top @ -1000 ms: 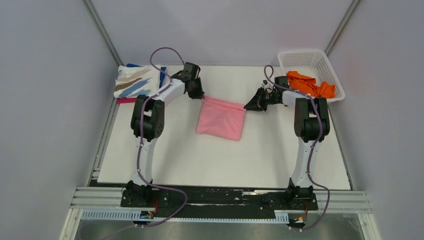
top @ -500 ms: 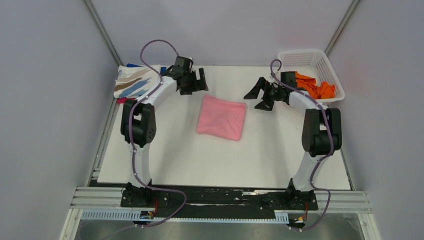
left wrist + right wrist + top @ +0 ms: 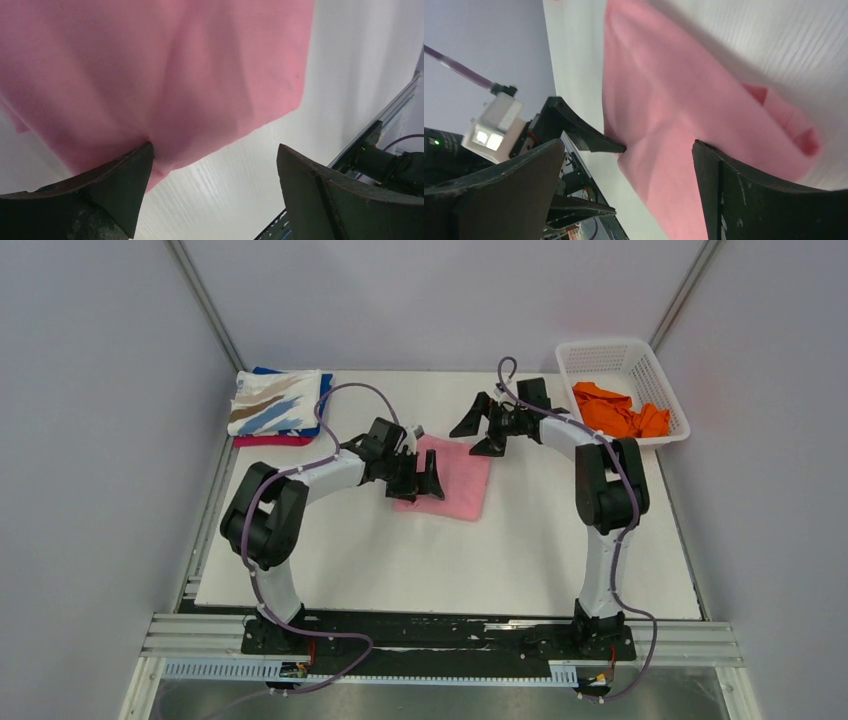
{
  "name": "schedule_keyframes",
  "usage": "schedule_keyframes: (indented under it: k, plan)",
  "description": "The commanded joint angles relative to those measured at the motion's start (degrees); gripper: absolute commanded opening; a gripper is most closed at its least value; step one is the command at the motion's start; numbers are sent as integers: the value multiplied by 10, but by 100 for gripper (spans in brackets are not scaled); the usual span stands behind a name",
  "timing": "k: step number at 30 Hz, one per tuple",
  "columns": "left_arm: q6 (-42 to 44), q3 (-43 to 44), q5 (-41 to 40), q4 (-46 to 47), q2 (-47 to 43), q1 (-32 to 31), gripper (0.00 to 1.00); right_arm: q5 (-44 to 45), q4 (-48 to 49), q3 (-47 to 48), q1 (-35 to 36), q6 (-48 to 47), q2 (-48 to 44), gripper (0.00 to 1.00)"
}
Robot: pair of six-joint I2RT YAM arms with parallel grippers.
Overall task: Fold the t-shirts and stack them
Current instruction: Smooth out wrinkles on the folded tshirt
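The folded pink t-shirt (image 3: 460, 480) is lying flat on the white table (image 3: 450, 560), and everything else is best placed against it. The left gripper (image 3: 420, 480) is sitting low at its left edge with its fingers spread wide. In the left wrist view one fingertip is touching the cloth's border while the other is standing clear over bare tabletop. The right gripper (image 3: 480, 432) is hovering just above the shirt's far right corner, also spread and holding nothing. Well off to the far left of the pink shirt, the stack of folded t-shirts (image 3: 278, 405) is waiting, a white one with blue and tan streaks on top (blue and magenta edges are peeking out beneath). Well off to the far right, the orange t-shirt (image 3: 620, 410) is lying crumpled in the white lattice basket (image 3: 610, 345). The folding of the pink shirt is looking finished, so the step in hand is probably the pickup for stacking. The next move is calling for the left fingers to work under all the layers and close on them together, lest the fold spill open on the way to the stack.
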Motion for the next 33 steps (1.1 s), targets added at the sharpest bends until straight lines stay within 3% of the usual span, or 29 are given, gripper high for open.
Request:
schedule_keyframes:
  k: [1,9,14,18,25,29,33]
  plan:
    - [6,-19,-2,18,33,8,100,-2,17,87,-10,21,80,100]
    - [33,-57,-50,-30,20,8,100,10,-38,198,-33,18,196,100]
    - [33,-45,-35,-21,-30,8,100,-12,-54,196,-34,-9,146,100]
    - [6,5,-68,-23,-48,9,100,-8,-53,109,-26,-41,27,100]
    - [-36,47,-55,-45,-7,45,100,91,-11,-173,1,-12,-194,100]
    - [-31,-13,-91,-58,-59,47,100,179,-49,-270,7,-1,-277,100]
    - [-37,-98,-165,-56,-133,48,100,199,-40,-340,48,21,-323,100]
